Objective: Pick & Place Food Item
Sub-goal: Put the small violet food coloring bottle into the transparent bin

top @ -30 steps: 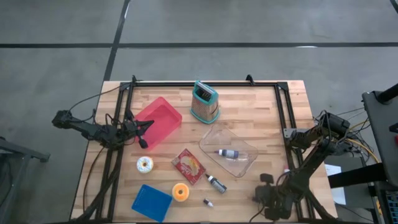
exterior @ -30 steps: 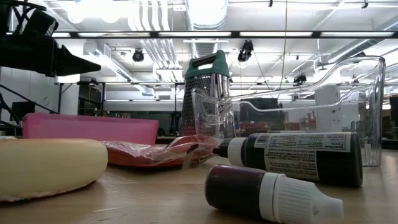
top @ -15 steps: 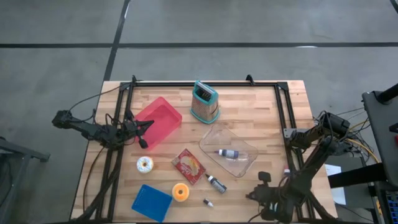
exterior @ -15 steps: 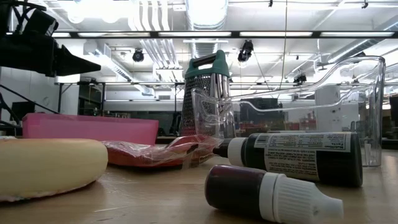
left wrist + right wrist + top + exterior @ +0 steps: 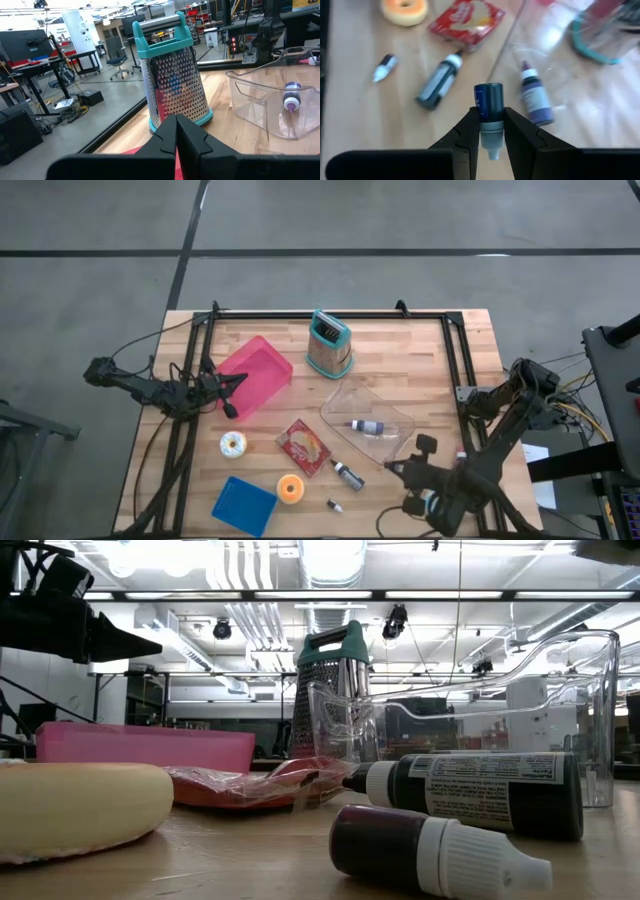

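Observation:
My right gripper point(image 5: 488, 126) is shut on a small dark-blue dropper bottle point(image 5: 488, 102) with a pale cap. In the high view it point(image 5: 408, 470) hovers by the near corner of the clear plastic container point(image 5: 345, 402), which holds a purple-capped bottle point(image 5: 366, 426). A red snack packet point(image 5: 304, 444), a white donut point(image 5: 233, 444) and an orange donut point(image 5: 291, 488) lie flat on the wood. My left gripper point(image 5: 232, 385) is shut and empty at the pink bin's point(image 5: 256, 374) near-left edge; in its wrist view point(image 5: 176, 131) it faces the grater. My right gripper pinches the dropper bottle between its two fingers at the cap end point(image 5: 490, 127). The dark body sticks out beyond the fingertips, and the pale tip points back toward the wrist. The fingers slant down from above and lie along the bottle. It is lifted clear of the table.
A teal-topped metal grater point(image 5: 329, 343) stands at the far middle. A blue lid point(image 5: 244, 505) lies near the front left. A dark bottle point(image 5: 348, 474) and a small dropper bottle point(image 5: 332, 505) lie on the wood near the front. A black frame point(image 5: 452, 350) borders the table.
My right gripper has moved from the table's front right corner toward the far edge and a little left, closing on the clear container.

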Tool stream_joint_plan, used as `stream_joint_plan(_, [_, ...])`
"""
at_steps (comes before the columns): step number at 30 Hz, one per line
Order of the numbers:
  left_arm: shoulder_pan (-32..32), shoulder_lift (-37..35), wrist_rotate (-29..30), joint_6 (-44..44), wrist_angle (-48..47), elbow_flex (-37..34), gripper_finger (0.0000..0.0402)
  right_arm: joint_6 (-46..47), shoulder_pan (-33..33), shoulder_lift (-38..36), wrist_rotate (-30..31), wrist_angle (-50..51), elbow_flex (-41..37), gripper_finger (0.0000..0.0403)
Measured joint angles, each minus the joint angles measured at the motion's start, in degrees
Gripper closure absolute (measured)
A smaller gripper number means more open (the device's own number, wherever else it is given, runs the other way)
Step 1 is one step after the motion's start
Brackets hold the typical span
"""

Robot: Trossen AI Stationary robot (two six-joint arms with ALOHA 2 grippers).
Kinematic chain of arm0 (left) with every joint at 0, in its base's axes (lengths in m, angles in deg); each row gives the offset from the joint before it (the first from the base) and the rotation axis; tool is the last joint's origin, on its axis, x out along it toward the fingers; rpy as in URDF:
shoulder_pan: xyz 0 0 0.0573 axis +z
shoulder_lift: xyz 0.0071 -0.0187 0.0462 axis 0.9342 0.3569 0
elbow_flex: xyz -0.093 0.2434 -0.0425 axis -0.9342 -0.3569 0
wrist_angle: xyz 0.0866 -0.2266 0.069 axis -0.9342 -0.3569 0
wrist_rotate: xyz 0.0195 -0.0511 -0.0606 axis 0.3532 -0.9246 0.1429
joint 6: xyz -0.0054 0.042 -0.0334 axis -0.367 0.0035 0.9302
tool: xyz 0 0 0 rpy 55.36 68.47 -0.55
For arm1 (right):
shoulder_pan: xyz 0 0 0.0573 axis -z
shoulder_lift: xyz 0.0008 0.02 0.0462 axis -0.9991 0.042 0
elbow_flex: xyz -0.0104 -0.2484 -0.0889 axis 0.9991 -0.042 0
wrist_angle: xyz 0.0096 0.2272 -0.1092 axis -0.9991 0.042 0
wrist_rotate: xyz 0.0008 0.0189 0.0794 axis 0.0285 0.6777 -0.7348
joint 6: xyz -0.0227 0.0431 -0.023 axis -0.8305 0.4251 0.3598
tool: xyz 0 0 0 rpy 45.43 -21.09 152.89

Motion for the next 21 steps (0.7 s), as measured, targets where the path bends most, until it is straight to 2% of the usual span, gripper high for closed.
stream_joint_plan(5, [0.0,0.0,0.0,0.0,0.0,0.0,0.0396,-3.6,4.9,0.0,-1.0,6.3,5.5,0.0335])
stream_joint_plan(12, [0.0,0.0,0.0,0.0,0.0,0.0,0.0396,-13.1,13.9,-0.4,-12.0,10.4,10.2,0.0335])
stream_joint_plan(21, [0.0,0.0,0.0,0.0,0.0,0.0,0.0396,-24.5,24.8,-0.7,-21.1,10.1,10.4,0.0335])
